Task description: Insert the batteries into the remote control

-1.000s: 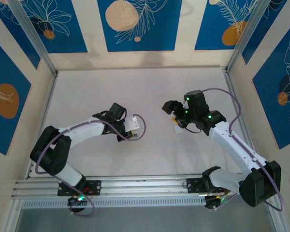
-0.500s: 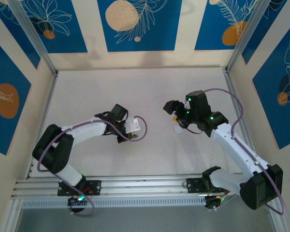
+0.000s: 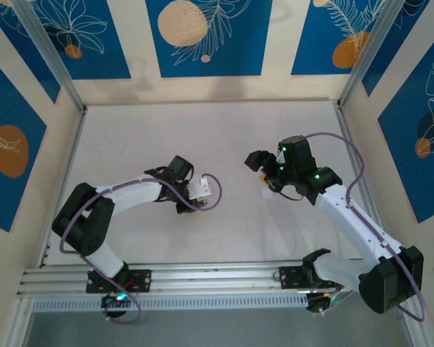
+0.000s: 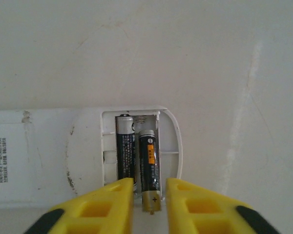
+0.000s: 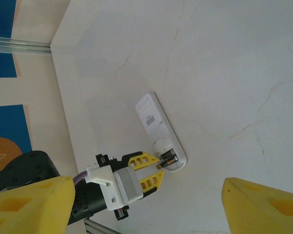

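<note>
My top external view looks down from above and behind the arm bases. It is far enough off to take in the whole table [image 3: 224, 137] and the walls around it. My left wrist camera sits very close to the surface. It faces almost straight down past its own yellow fingers [image 4: 97, 214] at the open end of the remote control [image 4: 49, 156]. My right wrist camera hangs higher and farther off, facing across the table toward the left arm. There the same remote control and the left gripper [image 5: 160, 169] appear small. All three views share the patch of table around the remote control.
</note>
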